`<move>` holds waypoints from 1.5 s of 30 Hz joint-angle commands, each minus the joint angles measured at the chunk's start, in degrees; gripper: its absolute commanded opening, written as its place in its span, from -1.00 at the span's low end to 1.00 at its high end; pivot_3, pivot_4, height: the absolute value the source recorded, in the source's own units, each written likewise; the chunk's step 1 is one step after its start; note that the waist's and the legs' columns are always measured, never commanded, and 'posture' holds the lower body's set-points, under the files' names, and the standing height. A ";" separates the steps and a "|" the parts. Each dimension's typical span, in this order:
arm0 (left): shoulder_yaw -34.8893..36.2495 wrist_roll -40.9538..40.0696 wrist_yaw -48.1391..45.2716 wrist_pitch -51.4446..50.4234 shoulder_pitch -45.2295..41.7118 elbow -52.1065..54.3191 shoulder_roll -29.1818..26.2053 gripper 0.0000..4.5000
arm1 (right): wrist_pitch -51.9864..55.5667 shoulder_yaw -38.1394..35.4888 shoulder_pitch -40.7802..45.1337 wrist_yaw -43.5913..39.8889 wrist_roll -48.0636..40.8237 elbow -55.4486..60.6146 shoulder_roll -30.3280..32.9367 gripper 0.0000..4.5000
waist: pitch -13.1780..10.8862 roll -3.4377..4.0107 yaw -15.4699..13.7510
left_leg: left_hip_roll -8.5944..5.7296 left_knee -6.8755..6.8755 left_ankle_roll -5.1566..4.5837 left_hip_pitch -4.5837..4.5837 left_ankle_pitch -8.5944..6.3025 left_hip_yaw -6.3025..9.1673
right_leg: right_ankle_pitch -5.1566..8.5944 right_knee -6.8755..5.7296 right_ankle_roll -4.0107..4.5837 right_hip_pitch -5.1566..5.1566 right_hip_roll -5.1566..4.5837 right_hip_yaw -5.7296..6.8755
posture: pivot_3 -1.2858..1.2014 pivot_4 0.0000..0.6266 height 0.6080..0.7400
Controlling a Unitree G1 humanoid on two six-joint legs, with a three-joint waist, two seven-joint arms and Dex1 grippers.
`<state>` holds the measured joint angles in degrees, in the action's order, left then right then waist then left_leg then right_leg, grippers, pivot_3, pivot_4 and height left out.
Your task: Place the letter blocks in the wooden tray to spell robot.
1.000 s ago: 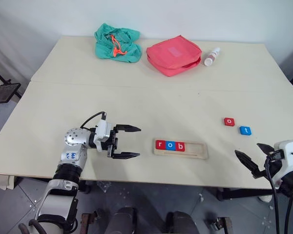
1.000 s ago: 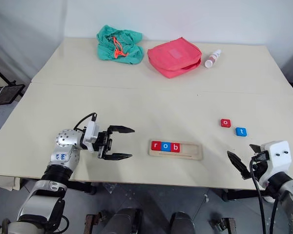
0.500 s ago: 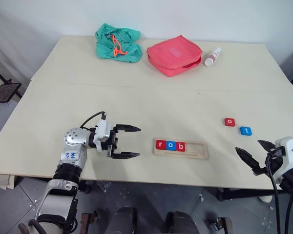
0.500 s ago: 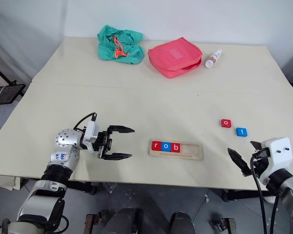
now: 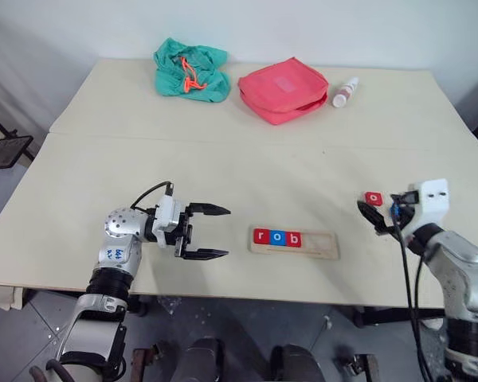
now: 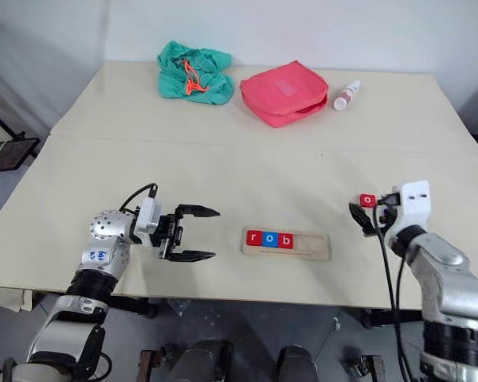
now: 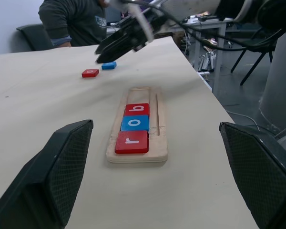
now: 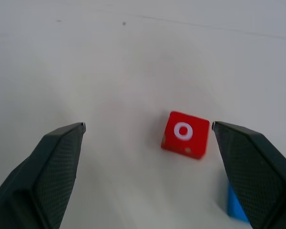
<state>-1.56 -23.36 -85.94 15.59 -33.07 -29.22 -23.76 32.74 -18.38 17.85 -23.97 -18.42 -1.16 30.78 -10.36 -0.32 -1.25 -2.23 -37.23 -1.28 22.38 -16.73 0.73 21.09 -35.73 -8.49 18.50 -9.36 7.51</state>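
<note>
The wooden tray (image 5: pixel 323 243) lies near the table's front edge, with the letter blocks red r (image 5: pixel 261 235), blue o (image 5: pixel 278 237) and red b (image 5: pixel 295 239) at its left end. To its right a red o block (image 8: pixel 185 133) lies loose on the table, with a blue block (image 8: pixel 235 210) beside it. My right gripper (image 8: pixel 148 125) hovers open and empty just in front of the red o, which sits nearer one finger. My left gripper (image 5: pixel 226 231) is also open and empty, pointing at the tray's left end from a short way off.
At the table's back lie a green cloth bag (image 5: pixel 191 72), a large red pouch (image 5: pixel 283 89) and a small white bottle (image 5: pixel 346 92). A person (image 7: pixel 71 24) sits beyond the far right end of the table in the left wrist view.
My right gripper has moved forward from the table's front edge up to the loose red and blue blocks, still open. The left gripper and the tray have stayed put.
</note>
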 commanded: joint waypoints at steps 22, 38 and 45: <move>1.30 -0.81 0.20 -0.49 2.03 5.06 -0.76 1.00 | -12.06 1.49 4.87 7.14 4.59 -15.16 -5.04 0.98 | 0.01 0.01 1.23 | 0.00 0.05 0.00 0.00 0.00 0.13 | 0.00 -0.09 0.00 0.00 0.01 0.05 | 0.03 -0.52 1.00; 1.43 -0.62 -0.34 0.25 0.99 3.26 -0.79 1.00 | -7.75 0.74 1.53 6.12 2.04 -6.81 -4.30 -0.35 | 0.01 0.01 1.18 | 0.00 0.04 0.00 -0.01 0.00 0.14 | 0.00 -0.10 0.00 -0.01 0.00 0.03 | 0.03 -0.52 1.00; 1.40 -0.62 -1.48 1.17 -0.69 0.37 -0.67 1.00 | 2.30 -1.41 -5.93 10.03 -2.86 15.80 -5.63 -0.35 | 0.01 0.02 1.22 | 0.01 0.09 0.00 0.01 0.00 0.10 | 0.00 -0.10 0.00 0.05 0.00 0.01 | 0.03 -0.52 1.00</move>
<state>-0.96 -23.35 -85.93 15.80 -32.98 -28.42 -24.05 32.80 -17.92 13.55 -15.25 -19.35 7.56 25.72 -10.35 -0.31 -0.03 -2.21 -37.14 -1.28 22.39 -16.73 0.84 21.09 -35.84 -8.49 18.55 -9.35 7.54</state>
